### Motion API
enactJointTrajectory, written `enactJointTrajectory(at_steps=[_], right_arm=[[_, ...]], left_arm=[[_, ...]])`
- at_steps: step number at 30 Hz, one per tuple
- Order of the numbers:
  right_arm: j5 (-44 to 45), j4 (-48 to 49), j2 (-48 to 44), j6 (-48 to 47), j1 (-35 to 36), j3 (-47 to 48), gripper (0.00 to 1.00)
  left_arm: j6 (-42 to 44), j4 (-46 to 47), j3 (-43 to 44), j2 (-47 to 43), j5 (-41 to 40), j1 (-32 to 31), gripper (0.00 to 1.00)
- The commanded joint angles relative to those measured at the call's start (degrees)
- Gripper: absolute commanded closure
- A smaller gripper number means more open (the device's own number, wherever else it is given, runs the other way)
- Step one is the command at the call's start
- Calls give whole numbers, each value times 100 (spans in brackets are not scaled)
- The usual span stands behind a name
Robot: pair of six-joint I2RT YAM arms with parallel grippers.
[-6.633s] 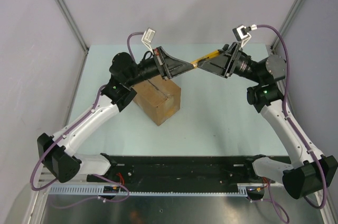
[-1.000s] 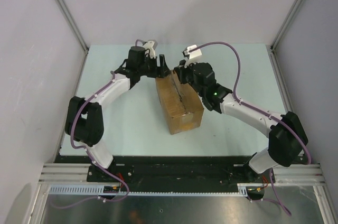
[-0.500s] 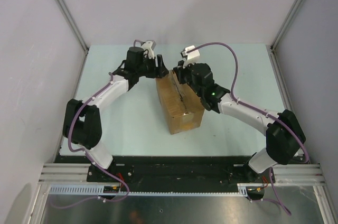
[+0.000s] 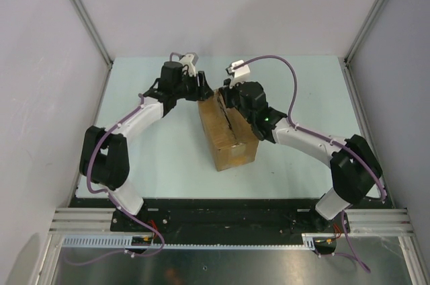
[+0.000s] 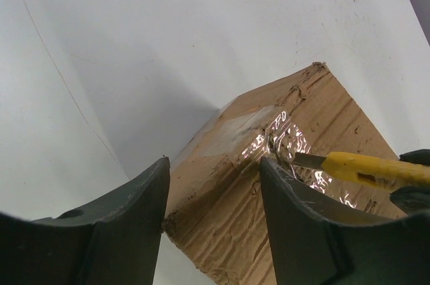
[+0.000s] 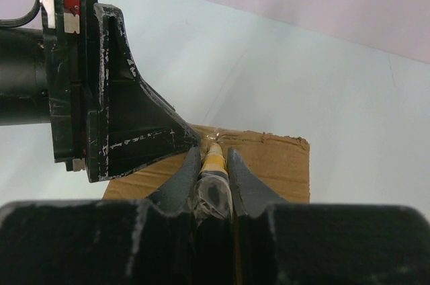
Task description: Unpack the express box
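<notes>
Sitting where is the box [image 4: 232, 138]?
— At the centre of the pale table [image 4: 154, 157], flaps closed, its far end between the two arms.
— And the grippers?
— The right gripper [image 6: 213, 152] pinches a yellow knife [image 5: 366, 169], with the blade tip on the shiny tape [image 5: 290, 138] at the box's far top edge. The left gripper [image 5: 213, 167] is spread, one finger to each side of the box's far corner; contact cannot be told.
</notes>
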Motion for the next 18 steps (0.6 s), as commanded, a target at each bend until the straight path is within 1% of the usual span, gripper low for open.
enactJointTrajectory(at_steps=[1,18], right_arm=[[163,390,139,-151,44,299,100],[654,364,456,-265,150,511,100]], left_arm=[[25,-13,-134,-174,54,32,41],[8,-22,-108,-113,150,23,43]])
